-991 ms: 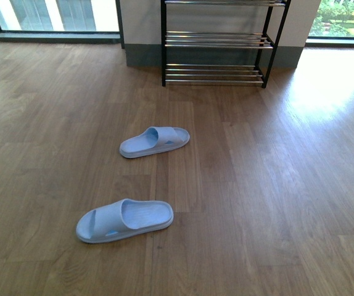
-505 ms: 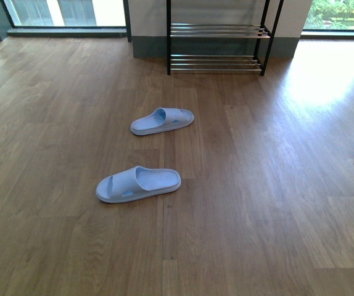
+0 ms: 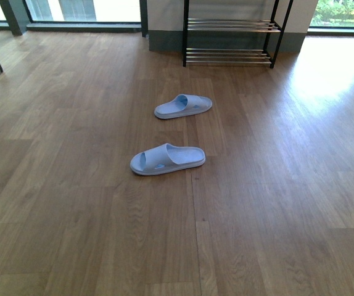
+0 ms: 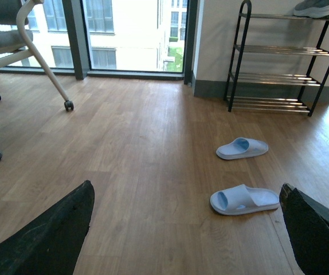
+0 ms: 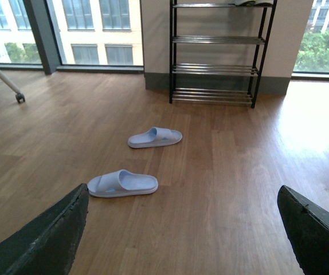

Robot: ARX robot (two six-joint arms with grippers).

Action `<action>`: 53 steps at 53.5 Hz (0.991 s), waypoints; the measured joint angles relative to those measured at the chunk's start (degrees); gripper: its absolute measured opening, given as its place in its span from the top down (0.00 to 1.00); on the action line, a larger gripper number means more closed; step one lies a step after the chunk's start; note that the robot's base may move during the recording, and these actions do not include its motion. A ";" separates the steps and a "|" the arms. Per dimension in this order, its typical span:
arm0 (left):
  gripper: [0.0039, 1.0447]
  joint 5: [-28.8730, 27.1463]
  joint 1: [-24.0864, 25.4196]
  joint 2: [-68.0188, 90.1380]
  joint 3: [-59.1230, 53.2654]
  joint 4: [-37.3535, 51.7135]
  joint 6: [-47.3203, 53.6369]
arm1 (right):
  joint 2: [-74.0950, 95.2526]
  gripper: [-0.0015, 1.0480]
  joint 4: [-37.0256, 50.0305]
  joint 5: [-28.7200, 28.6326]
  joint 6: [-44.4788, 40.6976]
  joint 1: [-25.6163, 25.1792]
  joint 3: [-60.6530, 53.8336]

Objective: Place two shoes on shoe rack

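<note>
Floor (image 3: 72,185): mid-brown wood planks with darker grain; a pale glare patch near the right-hand window.
Near slide sandal (image 3: 168,159) and far slide sandal (image 3: 183,106): uniform pale blue, brighter blue inside the strap opening.
Shoe rack (image 3: 185,31): black frame, shiny silver shelf bars.
Sneaker (image 4: 313,7) on the rack's top shelf, left wrist view: grey upper, whitish sole.
Left gripper (image 4: 185,184): matt black fingers (image 4: 50,229) with faint grey scuffs.
Right gripper (image 5: 182,188): black fingers (image 5: 44,240), the same.
Chair (image 4: 44,57): off-white legs, grey seat, black casters.
Wall (image 5: 156,34): off-white above a grey-green skirting
</note>
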 joint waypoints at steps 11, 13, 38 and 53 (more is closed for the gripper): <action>0.09 -0.07 0.00 0.00 0.00 -0.02 0.00 | 0.02 0.09 0.00 0.00 0.00 0.00 0.00; 0.09 -0.07 0.00 0.02 0.00 -0.02 0.00 | -0.02 0.09 0.00 0.02 0.00 0.00 0.00; 0.09 0.02 0.00 0.00 0.00 -0.02 0.00 | 0.00 0.09 0.00 0.04 0.00 0.00 0.00; 0.09 0.04 0.00 0.00 0.00 -0.02 0.00 | 0.00 0.09 0.00 0.04 0.00 0.00 0.00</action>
